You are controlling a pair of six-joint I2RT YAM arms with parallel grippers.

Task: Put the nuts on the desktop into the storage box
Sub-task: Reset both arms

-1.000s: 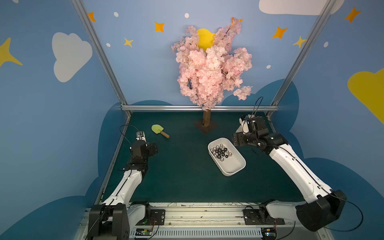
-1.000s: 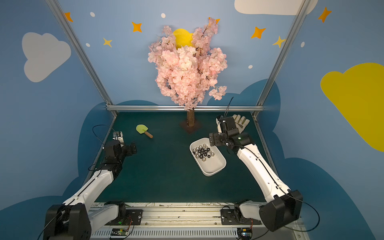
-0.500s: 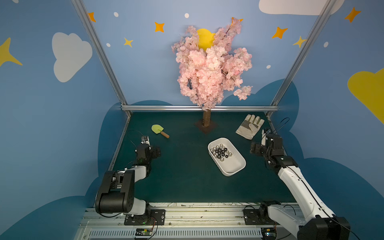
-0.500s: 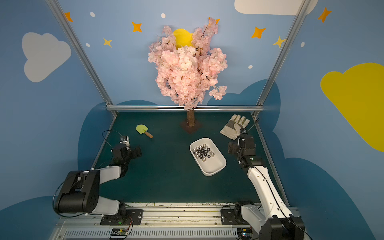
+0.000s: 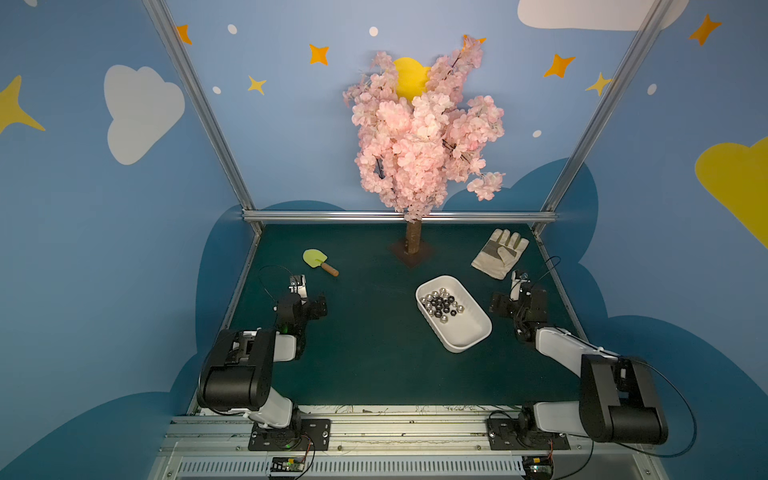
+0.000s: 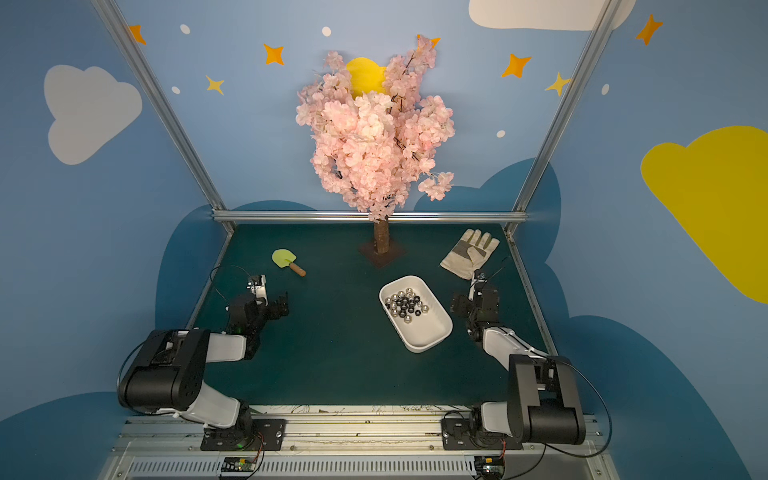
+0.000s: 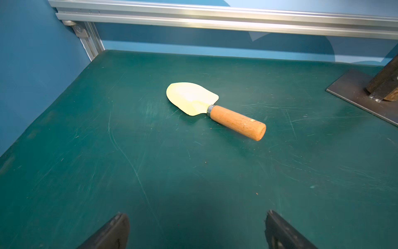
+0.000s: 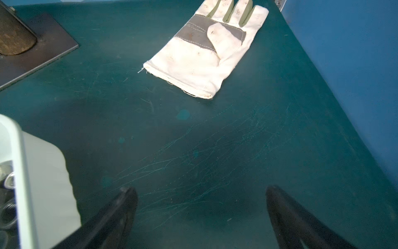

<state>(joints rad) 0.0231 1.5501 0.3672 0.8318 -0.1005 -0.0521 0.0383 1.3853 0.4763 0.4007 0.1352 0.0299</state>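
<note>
Though near storage box (image 5: 466, 333), glove (image 5: 498, 254) apart.

Trowel (image 5: 321, 264), glove (image 5: 500, 253), blossom tree (image 5: 419, 137)

Storage box (image 5: 467, 334): shallow white tray with rounded corners and a lipped rim, lying flat and set diagonally on the dark teal desk (image 5: 365, 357), right of centre.
Nuts (image 5: 441, 305): small silver and black hex pieces, clustered together in the box's far half.

Nuts (image 5: 441, 305) in storage box (image 5: 469, 338)
</note>
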